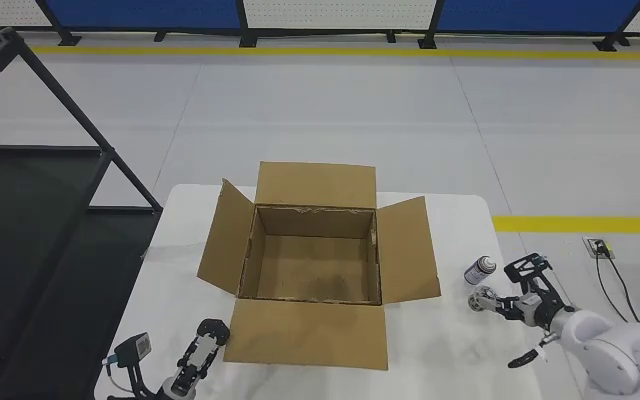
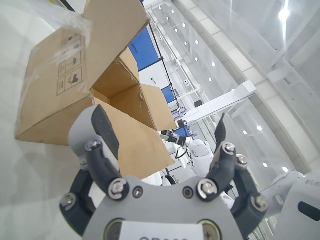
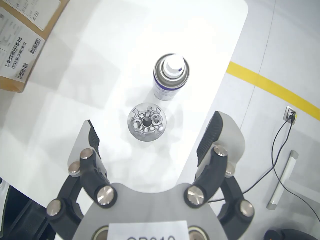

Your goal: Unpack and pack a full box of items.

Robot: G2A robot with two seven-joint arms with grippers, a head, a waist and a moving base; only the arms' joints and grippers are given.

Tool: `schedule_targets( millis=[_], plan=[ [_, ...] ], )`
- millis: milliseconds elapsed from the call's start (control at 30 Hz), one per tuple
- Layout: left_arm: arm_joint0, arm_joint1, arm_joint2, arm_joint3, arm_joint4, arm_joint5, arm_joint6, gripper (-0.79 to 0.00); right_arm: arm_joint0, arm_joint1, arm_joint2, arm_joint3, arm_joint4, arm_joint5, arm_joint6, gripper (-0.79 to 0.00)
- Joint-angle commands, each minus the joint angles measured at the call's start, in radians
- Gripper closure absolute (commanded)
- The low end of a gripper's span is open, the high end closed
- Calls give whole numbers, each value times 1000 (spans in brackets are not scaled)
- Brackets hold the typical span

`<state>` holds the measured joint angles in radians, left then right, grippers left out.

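Facing metal disc (image 3: pixel 147 122), right claw (image 3: pixel 153 126) wide; spray can (image 3: pixel 171 76) just behind disc; left claw (image 2: pixel 162 116) wide beside box (image 2: pixel 50 88).

White table (image 1: pixel 450 340) with rounded corners, standing on a pale grey floor (image 1: pixel 400 110). A yellow line (image 1: pixel 560 224) crosses the floor at the table's right, near a floor socket (image 3: pixel 290 113) with a black cable (image 3: pixel 275 146) plugged in and a white bar (image 3: pixel 283 179) close by. Blue panels (image 1: pixel 140 12) close the far side, and a black frame (image 1: pixel 60 91) stands at the left.
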<state>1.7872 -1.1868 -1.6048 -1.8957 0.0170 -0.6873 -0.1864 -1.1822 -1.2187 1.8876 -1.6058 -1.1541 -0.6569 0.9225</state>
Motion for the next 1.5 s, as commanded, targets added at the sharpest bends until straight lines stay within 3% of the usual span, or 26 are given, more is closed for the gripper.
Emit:
schedule_targets(
  millis=[0,800,967,1033,1100,1133,1233,1300,1400,1467],
  plan=[
    [0,0,0,0,0,0,0,-785,18,4,-16,40,-12,3,-7,-785],
    [0,0,0,0,0,0,0,-785,11,45,-107,104,-27,27,-48,-757],
    [0,0,0,0,0,0,0,-785,17,52,-123,114,-21,39,-52,-616],
    [0,0,0,0,0,0,0,-785,23,54,-131,119,-22,55,-49,-594],
    [0,0,0,0,0,0,0,-785,27,56,-141,123,-21,64,-48,-508],
    [0,0,0,0,0,0,0,-785,28,57,-144,125,-19,69,-48,-342],
    [0,0,0,0,0,0,0,-785,31,61,-144,124,-8,78,-49,-157],
    [0,0,0,0,0,0,0,-785,30,64,-142,119,3,81,-48,-142],
    [0,0,0,0,0,0,0,-785,30,70,-131,101,18,94,-55,-31],
    [0,0,0,0,0,0,0,-785,28,73,-115,80,39,102,-63,0]
  ],
)
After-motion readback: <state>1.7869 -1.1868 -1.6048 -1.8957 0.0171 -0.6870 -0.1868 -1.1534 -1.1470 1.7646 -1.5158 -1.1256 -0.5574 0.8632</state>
